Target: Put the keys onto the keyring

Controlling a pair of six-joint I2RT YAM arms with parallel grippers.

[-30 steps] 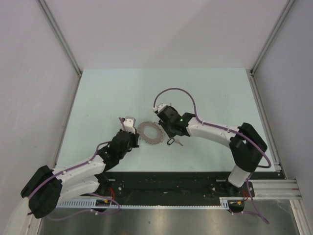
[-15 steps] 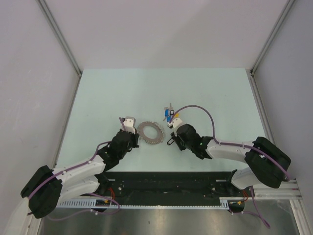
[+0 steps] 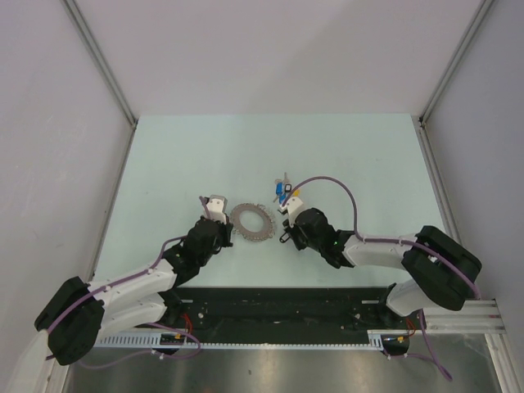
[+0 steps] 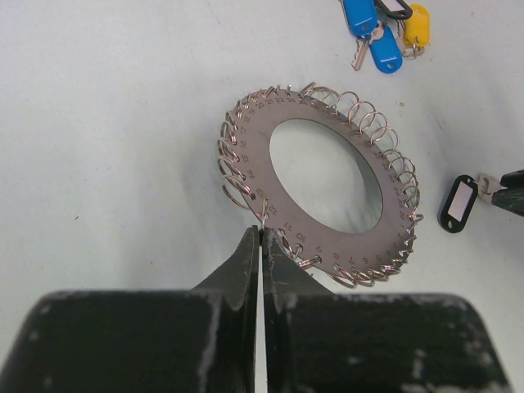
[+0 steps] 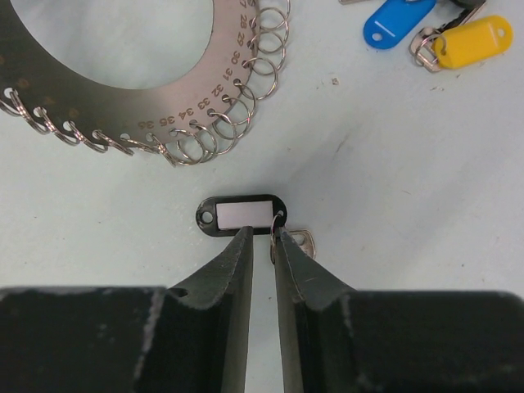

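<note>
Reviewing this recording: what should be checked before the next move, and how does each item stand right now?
1. Grip of the left end effector on a small loop at the rim of the keyring: ok, fingers are shut on it.
2. Whether the keyring is held up off the table: ok.
3. Whether the right end effector straddles the small ring of the black-tagged key: ok.
4. Firm grip on that small ring: cannot tell, a narrow gap shows between the fingers.
5. Whether the black-tagged key is on the keyring: not ok, it lies apart.
6. Whether the blue and yellow keys lie away from both arms: ok.
</note>
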